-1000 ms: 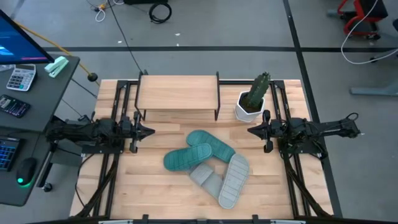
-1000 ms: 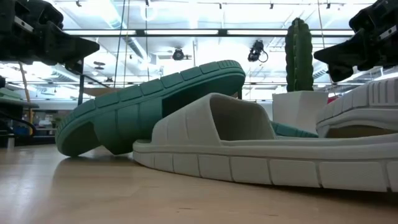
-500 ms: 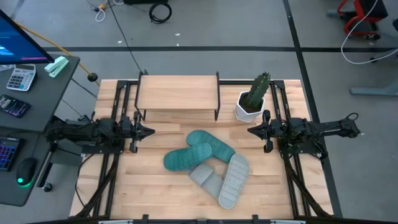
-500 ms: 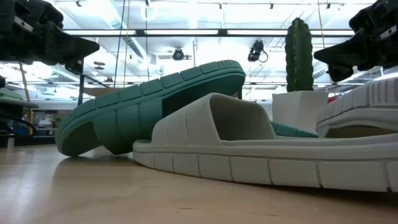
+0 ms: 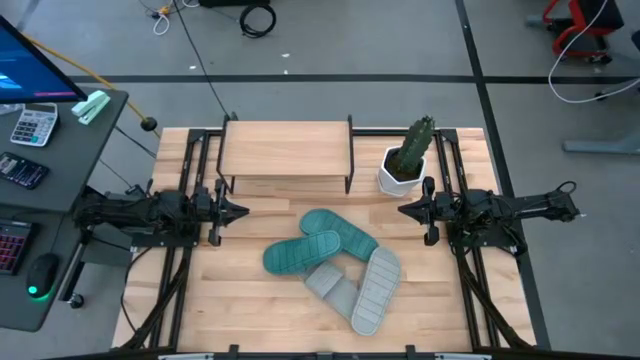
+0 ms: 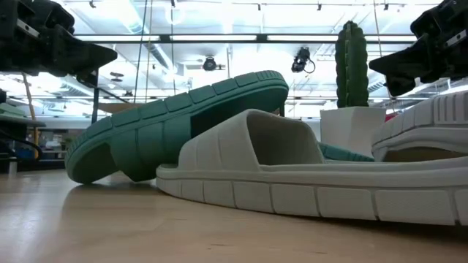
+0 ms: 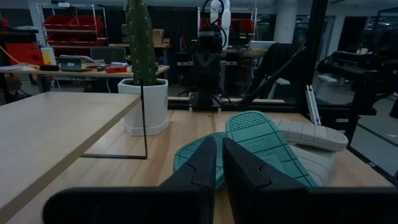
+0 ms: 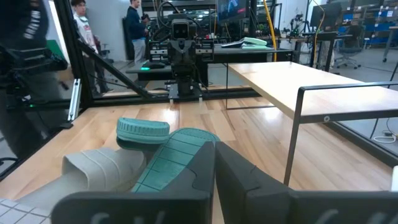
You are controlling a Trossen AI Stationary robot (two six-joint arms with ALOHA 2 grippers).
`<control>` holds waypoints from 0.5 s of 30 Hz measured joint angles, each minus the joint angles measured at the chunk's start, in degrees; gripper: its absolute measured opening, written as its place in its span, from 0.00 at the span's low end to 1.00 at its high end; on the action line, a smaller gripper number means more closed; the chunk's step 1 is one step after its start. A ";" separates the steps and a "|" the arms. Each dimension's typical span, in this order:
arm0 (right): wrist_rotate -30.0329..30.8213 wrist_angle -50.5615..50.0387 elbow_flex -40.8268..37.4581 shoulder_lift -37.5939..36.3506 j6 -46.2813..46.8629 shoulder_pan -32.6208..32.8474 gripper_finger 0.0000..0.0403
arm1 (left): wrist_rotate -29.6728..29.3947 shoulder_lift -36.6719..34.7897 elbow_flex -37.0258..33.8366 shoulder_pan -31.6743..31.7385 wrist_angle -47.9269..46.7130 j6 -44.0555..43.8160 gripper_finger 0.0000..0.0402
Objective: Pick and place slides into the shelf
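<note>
Several slides lie in a heap in the middle of the table. One teal slide [image 5: 343, 231] lies flat, and a second teal slide [image 5: 299, 255] lies sole up, propped on it. Toward the near edge, a grey slide [image 5: 376, 289] lies sole up, overlapping another grey slide [image 5: 329, 284]. The shelf [image 5: 286, 149] stands at the far edge on thin black legs, its plank top bare. My left gripper [image 5: 244, 211] is shut and hovers level at the table's left, pointing at the heap. My right gripper [image 5: 401, 211] is shut and hovers level at the right, facing it.
A cactus in a white pot [image 5: 404, 163] stands on the table just right of the shelf, close to my right gripper. Black frame rails run along both sides of the table. People stand in the room beyond the table [image 8: 134, 25].
</note>
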 joint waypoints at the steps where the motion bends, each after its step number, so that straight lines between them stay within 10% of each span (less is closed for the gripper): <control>1: 0.02 0.00 -0.02 0.02 0.00 0.00 0.05 | 0.00 0.00 -0.01 0.00 0.00 0.00 0.08; 15: 0.01 0.00 -0.02 0.01 0.01 0.02 0.05 | 0.00 0.00 0.01 0.00 0.00 -0.01 0.08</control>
